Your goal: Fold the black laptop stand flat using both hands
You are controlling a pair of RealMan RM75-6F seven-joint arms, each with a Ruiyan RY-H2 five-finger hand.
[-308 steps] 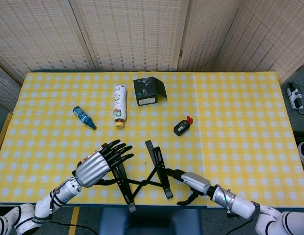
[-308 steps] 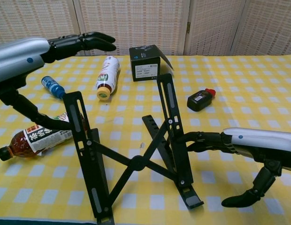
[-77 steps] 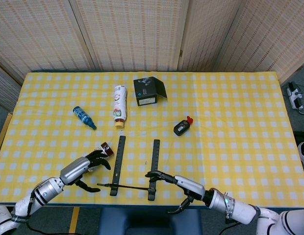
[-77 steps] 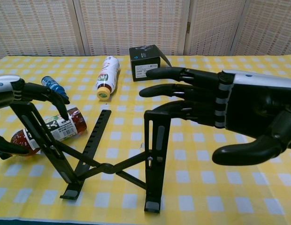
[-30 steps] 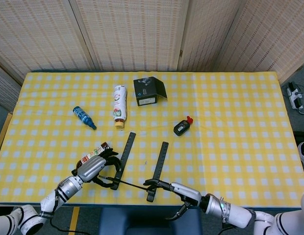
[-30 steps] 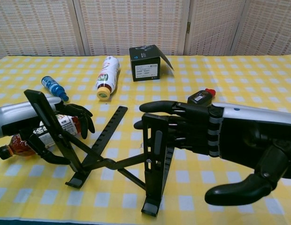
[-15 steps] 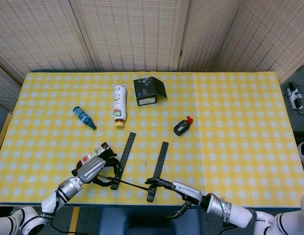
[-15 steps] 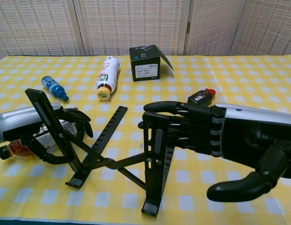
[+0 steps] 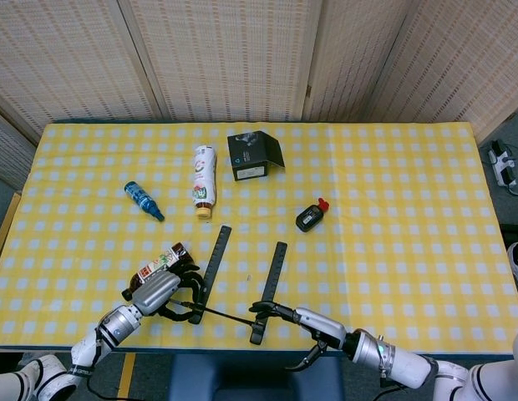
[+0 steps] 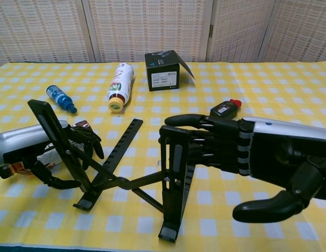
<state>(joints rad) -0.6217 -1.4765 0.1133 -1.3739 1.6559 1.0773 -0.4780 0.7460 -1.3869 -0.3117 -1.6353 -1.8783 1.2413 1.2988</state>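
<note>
Folding is under way: both hands are pressing the laptop stand (image 10: pixel 136 168) together at the near table edge.
Left hand (image 10: pixel 44 149) is curling round the left leg, seemingly gripping; right hand (image 10: pixel 231 152) is laying straightened fingers against the right upright. Next, the sides need squeezing inward.

On the checked tablecloth (image 9: pixel 409 209) lie a blue bottle (image 9: pixel 144 200), white bottle (image 9: pixel 203 180), black box (image 9: pixel 254 155), small black-and-red item (image 9: pixel 312 216), and brown tea bottle (image 9: pixel 157 266).
</note>
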